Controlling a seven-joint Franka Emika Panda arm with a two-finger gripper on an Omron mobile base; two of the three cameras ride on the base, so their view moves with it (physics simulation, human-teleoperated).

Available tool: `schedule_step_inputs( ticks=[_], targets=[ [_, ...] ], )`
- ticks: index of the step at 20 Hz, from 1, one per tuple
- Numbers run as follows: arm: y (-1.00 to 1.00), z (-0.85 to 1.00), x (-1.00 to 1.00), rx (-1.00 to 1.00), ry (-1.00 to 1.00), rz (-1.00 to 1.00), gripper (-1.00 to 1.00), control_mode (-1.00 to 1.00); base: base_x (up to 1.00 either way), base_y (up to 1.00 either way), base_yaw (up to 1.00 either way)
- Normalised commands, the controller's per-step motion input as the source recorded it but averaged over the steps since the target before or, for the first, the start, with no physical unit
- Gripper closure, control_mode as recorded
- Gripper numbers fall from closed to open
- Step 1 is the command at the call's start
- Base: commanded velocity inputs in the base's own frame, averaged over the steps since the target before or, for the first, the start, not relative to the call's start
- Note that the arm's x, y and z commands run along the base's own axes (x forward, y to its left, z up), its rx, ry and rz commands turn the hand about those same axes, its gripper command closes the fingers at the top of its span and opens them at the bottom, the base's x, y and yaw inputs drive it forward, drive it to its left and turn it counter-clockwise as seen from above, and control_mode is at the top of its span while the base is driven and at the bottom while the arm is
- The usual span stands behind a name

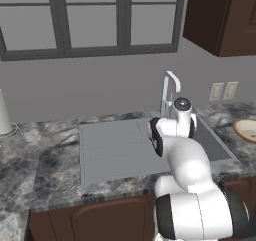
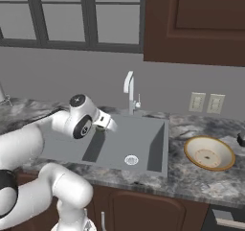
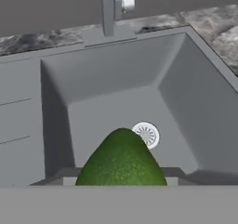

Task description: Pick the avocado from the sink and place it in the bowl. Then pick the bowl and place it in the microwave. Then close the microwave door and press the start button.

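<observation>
The avocado (image 3: 121, 160) is cut off low in the hand view, and the bowl (image 1: 246, 129) by the left base view's right edge.

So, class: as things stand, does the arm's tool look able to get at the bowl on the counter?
Probably yes: the bowl sits open on the counter right of the sink, nothing over it.

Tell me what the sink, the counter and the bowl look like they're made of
The sink looks like matte grey metal or composite: flat, even grey, no gloss. The counter looks like polished stone, mottled grey with pale veins. The bowl looks ceramic or wooden: cream-tan inside, browner rim; the render leaves it open.
</observation>
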Motion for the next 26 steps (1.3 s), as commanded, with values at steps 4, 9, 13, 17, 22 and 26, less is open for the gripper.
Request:
schedule_step_inputs(
  ticks=[4,9,13,17,22,26],
  targets=[
    [0.07,1.0,-0.66,0.09,0.29,-0.01,1.0,-1.0,0.0,0.0,0.0],
    [-0.21,0.97,-0.83,0.08,0.27,-0.06,1.0,-1.0,0.0,0.0,0.0],
    [-0.84,0.51,-0.52,0.0,0.04,-0.06,1.0,-1.0,0.0,0.0,0.0],
    [-1.0,0.22,0.0,-0.06,0.03,-0.03,1.0,-1.0,0.0,0.0,0.0],
    [-1.0,0.04,0.06,-0.04,0.01,0.0,1.0,-1.0,0.0,0.0,0.0],
    [-1.0,0.0,0.04,0.0,0.0,0.0,1.0,-1.0,0.0,0.0,0.0]
  ],
)
